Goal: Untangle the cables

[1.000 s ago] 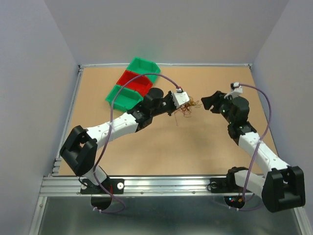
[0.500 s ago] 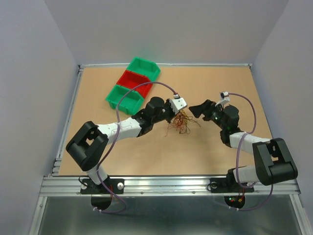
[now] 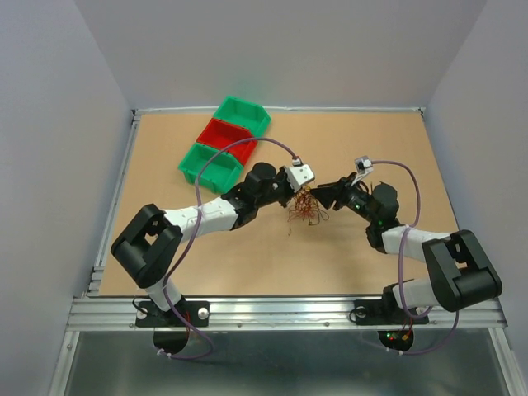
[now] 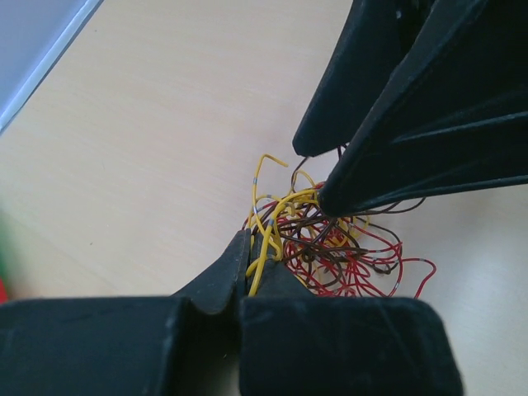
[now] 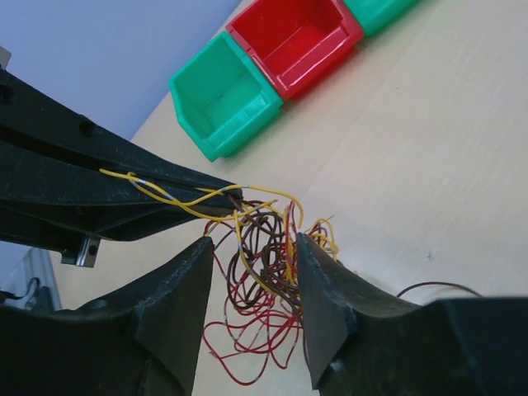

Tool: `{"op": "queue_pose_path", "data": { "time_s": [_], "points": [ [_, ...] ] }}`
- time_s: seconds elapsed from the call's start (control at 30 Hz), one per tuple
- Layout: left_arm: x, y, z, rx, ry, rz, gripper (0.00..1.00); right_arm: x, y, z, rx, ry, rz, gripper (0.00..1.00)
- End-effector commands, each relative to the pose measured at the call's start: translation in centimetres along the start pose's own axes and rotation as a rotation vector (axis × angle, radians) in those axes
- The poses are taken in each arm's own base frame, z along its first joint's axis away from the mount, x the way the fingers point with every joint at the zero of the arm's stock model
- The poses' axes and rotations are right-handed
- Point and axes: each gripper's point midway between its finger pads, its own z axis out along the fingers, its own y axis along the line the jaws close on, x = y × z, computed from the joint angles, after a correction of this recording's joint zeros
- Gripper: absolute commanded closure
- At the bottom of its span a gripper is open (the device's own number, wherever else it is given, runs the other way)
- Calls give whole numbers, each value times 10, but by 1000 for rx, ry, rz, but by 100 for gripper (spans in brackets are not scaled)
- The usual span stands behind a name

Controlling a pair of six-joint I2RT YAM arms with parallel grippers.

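Cables (image 3: 307, 208), clump stretched near-far, pinched by left claw (image 4: 254, 244)

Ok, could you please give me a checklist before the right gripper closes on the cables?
1. Left gripper shut on yellow strands of the cables: ok.
2. Right gripper open, straddling the cables: ok.
3. Single strand in its gap: not ok, many there.
4. Cables clear of the table: cannot tell.
5. Bins away from both grippers: ok.
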Motion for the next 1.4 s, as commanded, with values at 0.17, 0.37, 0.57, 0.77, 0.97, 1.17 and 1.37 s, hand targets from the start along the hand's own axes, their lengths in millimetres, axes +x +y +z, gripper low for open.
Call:
{"op": "queue_pose_path", "data": {
  "time_s": [0.17, 0.37, 0.57, 0.77, 0.97, 1.17, 1.37],
  "points": [
    [-47, 16, -10, -2, -129, -6, 100, 9, 14, 15, -101, 31, -71, 54],
    [-53, 19, -17, 38, -155, -29, 100, 9, 12, 19, -90, 26, -78, 97],
    [-62, 23, -30, 52, -185, -35, 46, 7, 5, 18, -45, 8, -65, 100],
    [-73, 25, -47, 74, -241, -23, 34, 4, 7, 17, -41, -2, -62, 99],
    [-64, 27, -39, 71, -213, -15, 27, 4, 10, 15, -52, 0, -69, 99],
    [-50, 23, -25, 111, -160, -32, 23, 7, 16, 15, -91, 18, -83, 99],
    [-53, 23, -12, 135, -155, -68, 23, 11, 22, 17, -120, 36, -91, 99]
  ]
}}
